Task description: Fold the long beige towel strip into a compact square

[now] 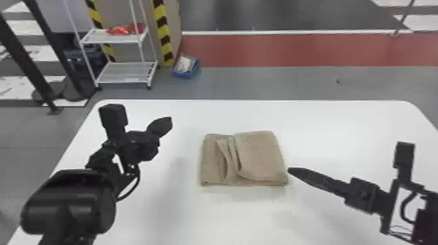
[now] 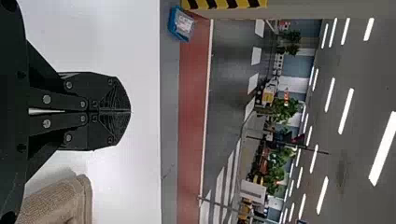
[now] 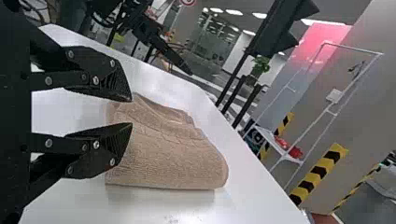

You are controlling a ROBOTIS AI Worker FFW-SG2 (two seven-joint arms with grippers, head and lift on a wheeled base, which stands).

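Beige towel lies folded (rather loosely) on the white table.

No words or numbers legible in any view. Wordless markings only: yellow-black hazard stripes on the edges of the beige pillar behind the desk. Right wrist view, top edge: round red-and-white sign, cut off, symbol and mount can't be made out. Pale contents of the blue bin: any print too small to read.
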